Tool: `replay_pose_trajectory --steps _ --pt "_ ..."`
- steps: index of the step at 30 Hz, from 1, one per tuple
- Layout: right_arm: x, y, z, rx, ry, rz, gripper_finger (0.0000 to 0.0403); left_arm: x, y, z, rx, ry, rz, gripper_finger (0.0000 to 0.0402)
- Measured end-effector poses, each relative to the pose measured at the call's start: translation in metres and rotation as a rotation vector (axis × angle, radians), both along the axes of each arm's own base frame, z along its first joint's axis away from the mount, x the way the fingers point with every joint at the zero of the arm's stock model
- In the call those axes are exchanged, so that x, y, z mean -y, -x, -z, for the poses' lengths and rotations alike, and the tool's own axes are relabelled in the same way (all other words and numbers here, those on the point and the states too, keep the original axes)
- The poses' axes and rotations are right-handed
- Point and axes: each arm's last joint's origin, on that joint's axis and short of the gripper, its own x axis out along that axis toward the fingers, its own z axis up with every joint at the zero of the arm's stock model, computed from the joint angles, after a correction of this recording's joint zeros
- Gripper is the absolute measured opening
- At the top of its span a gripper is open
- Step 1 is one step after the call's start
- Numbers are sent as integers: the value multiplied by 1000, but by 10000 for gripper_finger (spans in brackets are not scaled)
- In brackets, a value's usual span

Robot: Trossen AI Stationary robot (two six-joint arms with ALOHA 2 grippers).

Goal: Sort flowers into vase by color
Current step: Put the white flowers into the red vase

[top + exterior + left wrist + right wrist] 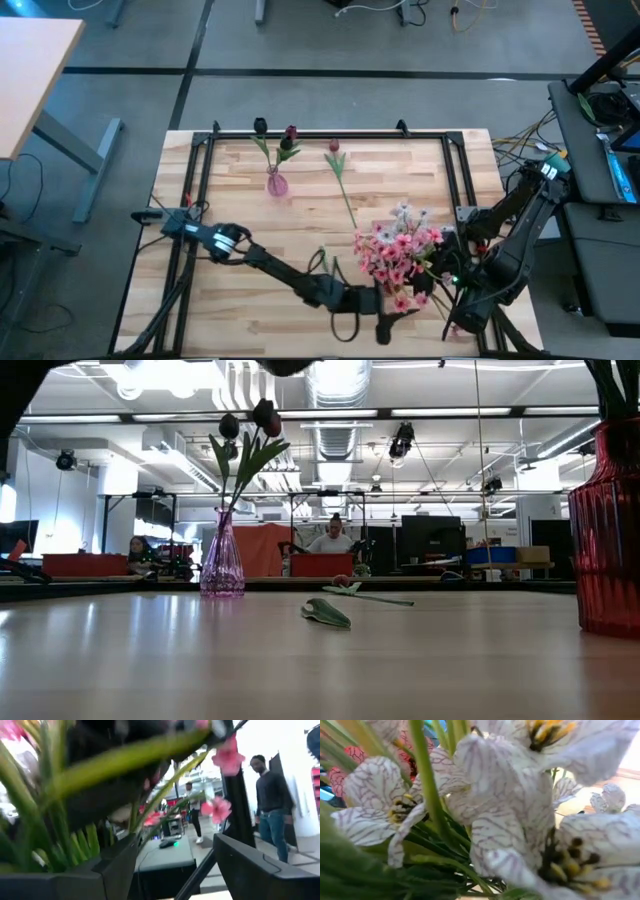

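High view: near the front edge, the left gripper [385, 322] reaches under the pink and white flowers [398, 252]; whether it grips them I cannot tell. Just beside them sits the right gripper [448, 262], jaws spread wide. Farther back lies one dark tulip [338, 165], then a pink vase [277, 183] holding three tulips.

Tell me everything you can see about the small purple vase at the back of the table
The small purple vase is clear, pink-violet tinted, glass by the look of it, with vertical ribs, a narrow neck and a flared base. It stands upright on the wooden table near its far edge, left of centre from above. It holds three dark tulip buds on green stems with long leaves. Neither gripper touches it; another tulip lies flat on the table to its right, apart from it.
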Motion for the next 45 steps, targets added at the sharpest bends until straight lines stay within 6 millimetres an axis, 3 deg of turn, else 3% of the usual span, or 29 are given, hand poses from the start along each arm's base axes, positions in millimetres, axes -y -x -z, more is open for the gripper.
replay_pose_trajectory --steps 8,17,29,39,45 --pt "-1 -1 1 -1 13 -11 363 -8 -23 -4 -42 -4 -35 225" --pt "-1 -1 3 -6 20 -16 363 -9 -19 4 -41 18 -129 212" --pt "-1 -1 3 -9 17 -18 363 11 -8 2 -26 -14 -134 212" --pt "-2 -2 2 5 10 -20 363 6 -8 -9 26 -14 -153 226" --pt "-2 -2 2 13 19 -18 363 1 -12 -10 36 -49 -102 209"
